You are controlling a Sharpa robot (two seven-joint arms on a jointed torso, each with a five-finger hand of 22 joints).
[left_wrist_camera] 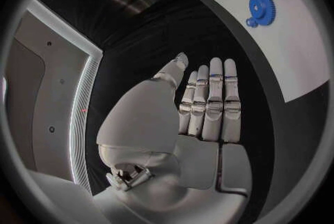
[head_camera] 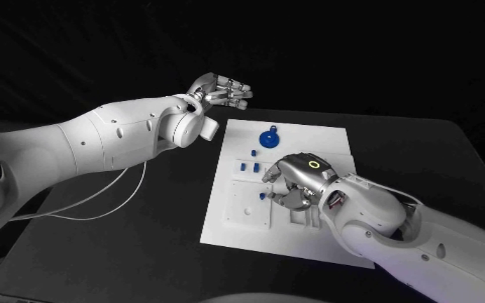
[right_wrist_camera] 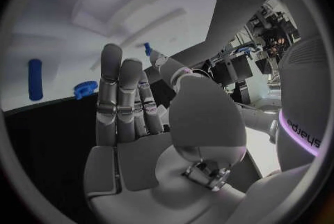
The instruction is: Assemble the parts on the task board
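Two hands empty, left hand (head_camera: 221,94) fingers extended beside task board (head_camera: 322,142), right hand (head_camera: 298,180) spread over it

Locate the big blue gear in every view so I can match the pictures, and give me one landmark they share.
Head view: the big blue gear lies on the far part of the white task board, ahead of the right hand.
Left wrist view: the gear lies on the board beyond the left hand.
Right wrist view: I cannot pick it out.
Shared landmark: the white task board.
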